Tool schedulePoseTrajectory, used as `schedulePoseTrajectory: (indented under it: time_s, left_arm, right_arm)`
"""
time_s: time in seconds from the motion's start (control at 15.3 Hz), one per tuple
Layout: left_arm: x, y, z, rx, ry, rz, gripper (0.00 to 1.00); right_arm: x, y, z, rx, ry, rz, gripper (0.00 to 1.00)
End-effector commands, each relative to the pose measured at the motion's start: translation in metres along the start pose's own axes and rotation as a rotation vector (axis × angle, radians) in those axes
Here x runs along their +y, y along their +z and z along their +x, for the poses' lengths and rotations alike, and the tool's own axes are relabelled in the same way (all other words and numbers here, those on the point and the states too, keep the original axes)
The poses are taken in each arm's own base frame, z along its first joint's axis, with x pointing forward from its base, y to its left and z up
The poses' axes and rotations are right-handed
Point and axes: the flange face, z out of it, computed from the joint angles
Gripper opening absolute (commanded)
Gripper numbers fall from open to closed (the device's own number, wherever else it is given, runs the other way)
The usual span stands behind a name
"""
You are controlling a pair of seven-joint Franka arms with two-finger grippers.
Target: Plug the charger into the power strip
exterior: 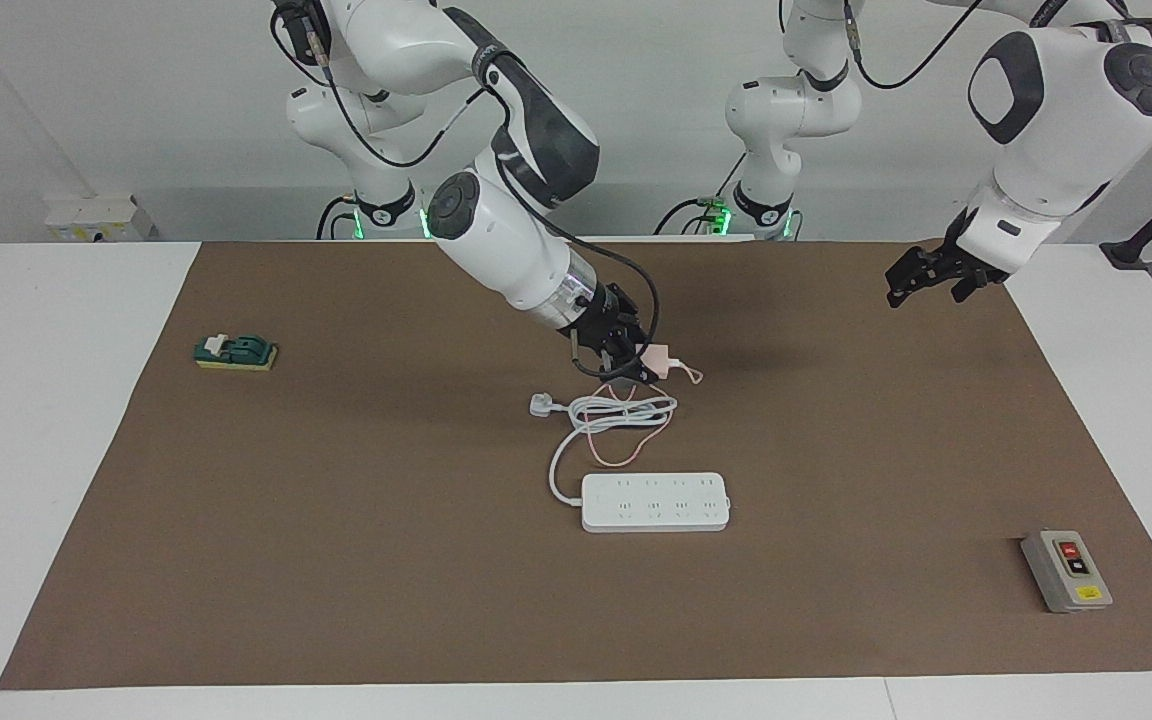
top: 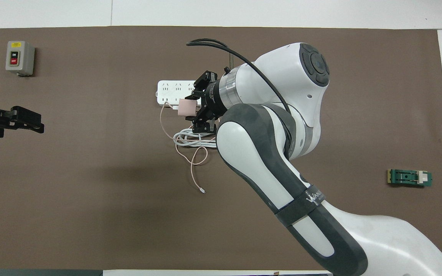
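Note:
My right gripper (exterior: 633, 366) is shut on the pale-pink cube charger (exterior: 657, 357) and holds it in the air over the coiled white cord (exterior: 626, 409). The charger also shows in the overhead view (top: 187, 107), with the gripper (top: 197, 109) around it. Its thin pink cable (exterior: 625, 445) hangs down and loops across the cord onto the mat (top: 195, 168). The white power strip (exterior: 654, 502) lies flat mid-table, sockets up, farther from the robots than the coil; the arm partly hides it in the overhead view (top: 170, 92). My left gripper (exterior: 914, 284) waits in the air, empty, over the mat at its arm's end.
The strip's white three-pin plug (exterior: 543, 405) lies beside the coil. A grey box with red and black buttons (exterior: 1066, 570) sits at the left arm's end, far from the robots. A green block (exterior: 236, 352) lies at the right arm's end.

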Motion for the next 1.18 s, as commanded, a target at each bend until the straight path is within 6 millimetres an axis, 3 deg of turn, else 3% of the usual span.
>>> schedulePoseTrajectory:
  time_s: [0.0,0.65,0.78,0.98,1.11]
  left_arm:
    - [-0.002,-0.006,-0.006,0.005,-0.002,0.005,1.00]
    - [-0.003,-0.010,-0.002,0.026,-0.010,0.004,1.00]
    - [-0.010,-0.012,0.003,0.071,-0.019,-0.006,1.00]
    - [-0.035,-0.009,0.012,0.085,-0.055,-0.220,1.00]
    - [-0.046,0.005,0.023,0.069,-0.074,-0.358,1.00]
  right_arm:
    - [0.000,-0.006,0.002,-0.022,0.025,-0.005,0.00]
    - [-0.004,-0.014,0.005,-0.021,0.030,-0.016,0.00]
    - [-0.003,-0.012,0.008,-0.014,0.031,-0.031,0.00]
    - [-0.004,-0.013,0.008,-0.013,0.031,-0.033,0.00]
    - [-0.004,-0.014,0.008,-0.013,0.031,-0.032,0.00]
